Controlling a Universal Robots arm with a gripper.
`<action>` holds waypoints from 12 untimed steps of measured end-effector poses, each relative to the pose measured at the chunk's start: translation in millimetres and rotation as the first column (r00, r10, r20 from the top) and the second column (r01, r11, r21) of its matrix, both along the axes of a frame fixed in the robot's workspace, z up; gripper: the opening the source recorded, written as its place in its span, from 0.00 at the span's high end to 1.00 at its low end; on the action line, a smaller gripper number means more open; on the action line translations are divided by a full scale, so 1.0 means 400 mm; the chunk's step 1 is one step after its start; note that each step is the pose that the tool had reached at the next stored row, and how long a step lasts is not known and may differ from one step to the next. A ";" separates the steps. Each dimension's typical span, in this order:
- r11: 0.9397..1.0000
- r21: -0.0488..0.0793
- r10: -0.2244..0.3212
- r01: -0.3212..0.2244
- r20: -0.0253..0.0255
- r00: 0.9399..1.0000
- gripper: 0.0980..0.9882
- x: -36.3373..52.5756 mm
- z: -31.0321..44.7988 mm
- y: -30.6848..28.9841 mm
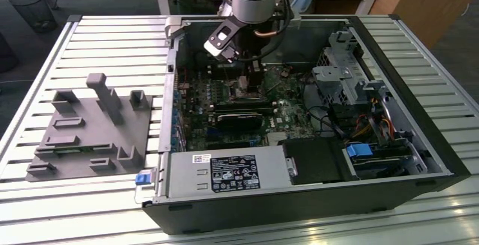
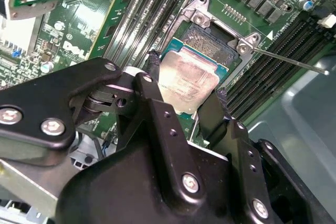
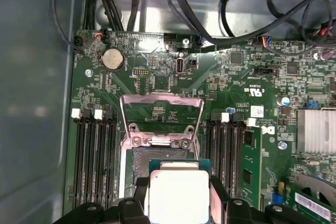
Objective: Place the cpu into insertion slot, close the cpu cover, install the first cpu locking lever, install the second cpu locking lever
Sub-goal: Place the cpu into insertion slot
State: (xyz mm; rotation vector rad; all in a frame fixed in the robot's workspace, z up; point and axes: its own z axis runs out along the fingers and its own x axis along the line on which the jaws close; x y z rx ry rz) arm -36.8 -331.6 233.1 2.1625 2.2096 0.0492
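Observation:
My gripper (image 2: 186, 80) is shut on the cpu (image 2: 190, 80), a flat square chip with a dull silver top, held by two opposite edges between the black fingers (image 2: 157, 85). The cpu (image 3: 178, 195) hangs just above the insertion slot (image 3: 157, 156), covering most of it, so that part of the dark centre (image 2: 210, 38) shows beyond the chip. The cpu cover (image 3: 161, 115), a silvery frame with a square window, stands swung open past the slot. A thin metal locking lever (image 2: 294, 62) sticks out free beside the slot. In the exterior view the gripper (image 1: 250, 82) reaches down into the open computer case.
Long black memory slots (image 3: 94, 156) flank the slot on both sides. A black heatsink block (image 1: 239, 120) and a silver power supply (image 1: 224, 172) lie nearer the case front. Drive cages and cables (image 1: 351, 88) fill the exterior view's right. A grey fixture (image 1: 90, 127) stands on the slatted table.

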 end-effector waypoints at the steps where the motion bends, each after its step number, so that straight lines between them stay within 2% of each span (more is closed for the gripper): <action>1: 1.000 0.000 0.000 0.000 0.000 1.000 0.50 0.000 -0.004 0.001; 6: 1.000 -0.001 0.000 0.000 0.000 1.000 0.50 0.000 -0.013 0.005; 12: 1.000 -0.001 -0.001 0.001 0.000 1.000 0.50 0.000 -0.032 0.012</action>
